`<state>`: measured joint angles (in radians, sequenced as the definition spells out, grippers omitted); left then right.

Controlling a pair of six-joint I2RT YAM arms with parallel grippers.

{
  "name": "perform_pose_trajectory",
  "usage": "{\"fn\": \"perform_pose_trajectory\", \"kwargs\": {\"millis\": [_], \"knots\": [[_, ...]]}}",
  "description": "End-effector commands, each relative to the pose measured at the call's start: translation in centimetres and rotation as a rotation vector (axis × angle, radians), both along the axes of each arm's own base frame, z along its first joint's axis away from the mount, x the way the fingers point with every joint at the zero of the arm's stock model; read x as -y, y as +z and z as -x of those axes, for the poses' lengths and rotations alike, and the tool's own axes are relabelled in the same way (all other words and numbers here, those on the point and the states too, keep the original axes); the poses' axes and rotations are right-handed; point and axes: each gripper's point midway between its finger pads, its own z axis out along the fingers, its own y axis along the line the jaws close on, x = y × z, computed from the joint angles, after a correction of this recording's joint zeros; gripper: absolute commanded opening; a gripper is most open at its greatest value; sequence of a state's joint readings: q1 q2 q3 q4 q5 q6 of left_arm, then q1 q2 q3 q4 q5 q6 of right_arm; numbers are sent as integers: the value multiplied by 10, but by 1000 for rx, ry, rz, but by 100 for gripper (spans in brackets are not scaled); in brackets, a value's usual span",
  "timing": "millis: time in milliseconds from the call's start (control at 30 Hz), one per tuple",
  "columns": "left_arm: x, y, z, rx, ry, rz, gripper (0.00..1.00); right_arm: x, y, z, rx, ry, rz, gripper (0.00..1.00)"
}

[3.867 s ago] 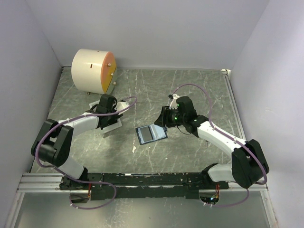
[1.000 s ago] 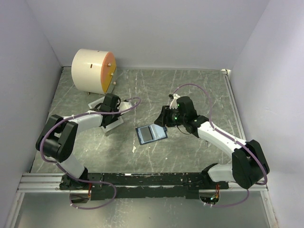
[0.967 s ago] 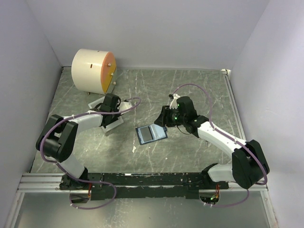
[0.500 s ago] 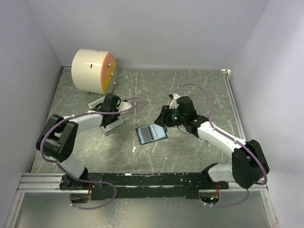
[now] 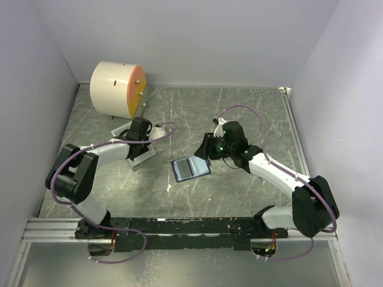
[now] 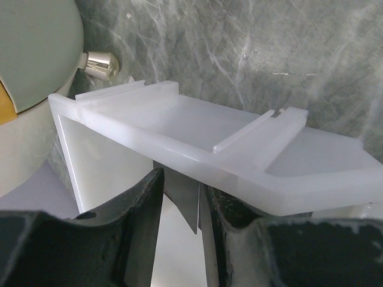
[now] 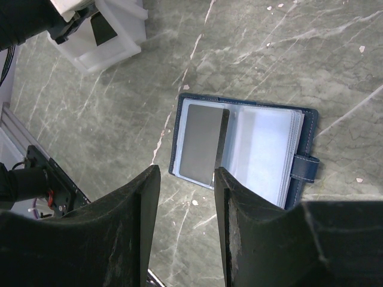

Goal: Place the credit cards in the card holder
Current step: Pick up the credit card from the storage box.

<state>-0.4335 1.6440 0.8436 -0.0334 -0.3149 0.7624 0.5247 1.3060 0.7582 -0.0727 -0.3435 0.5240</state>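
Note:
The navy card holder (image 5: pixel 190 167) lies open on the table, light blue pockets up. In the right wrist view (image 7: pixel 263 149) a dark card (image 7: pixel 202 143) sits in its left pocket and the snap tab (image 7: pixel 305 168) is at the right. My right gripper (image 5: pixel 204 156) hovers just over it, open and empty (image 7: pixel 187 172). My left gripper (image 5: pixel 141 145) reaches into the white tray (image 5: pixel 142 159). Its fingers stand slightly apart on either side of a second dark card (image 6: pixel 179 192), which stands upright under the tray's rim (image 6: pixel 179 128). The orange-yellow card is out of view.
A big cream cylinder (image 5: pixel 114 88) with an orange face stands at the back left, close behind the tray; its side (image 6: pixel 30 54) and a metal knob (image 6: pixel 99 63) show in the left wrist view. Walls enclose the table on three sides.
Since the oldest frame the left arm's elbow has swung and its wrist has shifted slightly at the tray. Over the last second nothing has visibly moved.

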Motion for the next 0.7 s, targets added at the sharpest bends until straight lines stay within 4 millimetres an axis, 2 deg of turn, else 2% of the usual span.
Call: {"fn": "perform_pose_trajectory", "kwargs": {"millis": [0,200,300,433,667], "knots": [[3,16,-15,59,5,-3,40,0,7,-5,19,-14,-13,41],[4,26,-13,72,10,18,21,0,7,-6,20,-14,-14,41],[2,31,-12,79,21,15,8,0,7,-6,21,-17,-12,41],[-2,43,-12,93,50,15,7,1,8,-4,22,-17,-14,41],[-3,85,-12,163,100,71,7,4,11,-4,37,-19,-4,41]]}}
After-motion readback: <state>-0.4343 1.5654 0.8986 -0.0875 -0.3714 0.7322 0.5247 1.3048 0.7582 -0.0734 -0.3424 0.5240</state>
